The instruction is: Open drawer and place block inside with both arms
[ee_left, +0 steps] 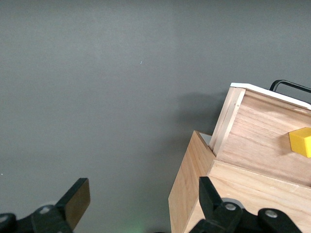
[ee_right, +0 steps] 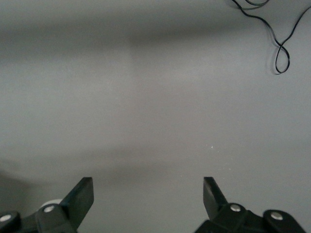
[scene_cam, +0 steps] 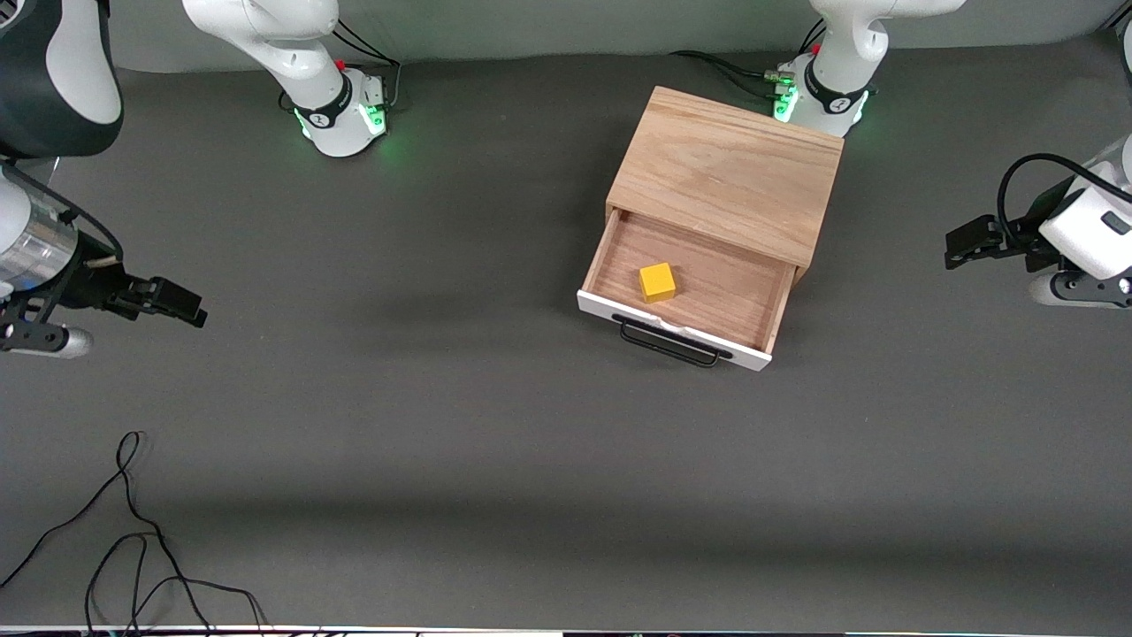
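Observation:
The light oak cabinet [scene_cam: 730,172] stands near the left arm's base. Its drawer [scene_cam: 699,287] is pulled out toward the front camera, white front panel and black handle [scene_cam: 668,343] leading. The yellow block [scene_cam: 657,282] lies on the drawer floor, with nothing touching it. My left gripper [scene_cam: 957,244] hangs open and empty over bare table at the left arm's end, apart from the cabinet. In the left wrist view its fingertips [ee_left: 77,200] frame the mat and a cabinet [ee_left: 187,194] side, with the block [ee_left: 301,141] in the drawer [ee_left: 262,141]. My right gripper [scene_cam: 187,310] is open and empty over the mat at the right arm's end.
Loose black cables [scene_cam: 133,540] lie on the grey mat near the front camera at the right arm's end; a loop of cable [ee_right: 279,48] shows in the right wrist view. The two green-lit arm bases [scene_cam: 345,115] [scene_cam: 818,97] stand along the table edge farthest from that camera.

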You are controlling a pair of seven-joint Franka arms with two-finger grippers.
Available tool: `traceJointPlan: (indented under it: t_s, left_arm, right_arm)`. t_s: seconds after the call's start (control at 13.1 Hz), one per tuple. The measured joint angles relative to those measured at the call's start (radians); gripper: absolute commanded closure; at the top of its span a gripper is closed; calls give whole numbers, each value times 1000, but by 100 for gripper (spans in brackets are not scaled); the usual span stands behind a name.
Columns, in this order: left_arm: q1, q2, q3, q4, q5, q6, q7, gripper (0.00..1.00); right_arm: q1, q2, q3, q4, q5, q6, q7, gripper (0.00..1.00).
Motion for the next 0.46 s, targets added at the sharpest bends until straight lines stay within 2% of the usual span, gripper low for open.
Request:
traceJointPlan:
  t_s: [0.46]
  left_arm:
    - [0, 0, -1, -2, 0, 0, 0, 0]
  right_arm:
    - [0, -23, -3, -22, 0, 5, -53, 0]
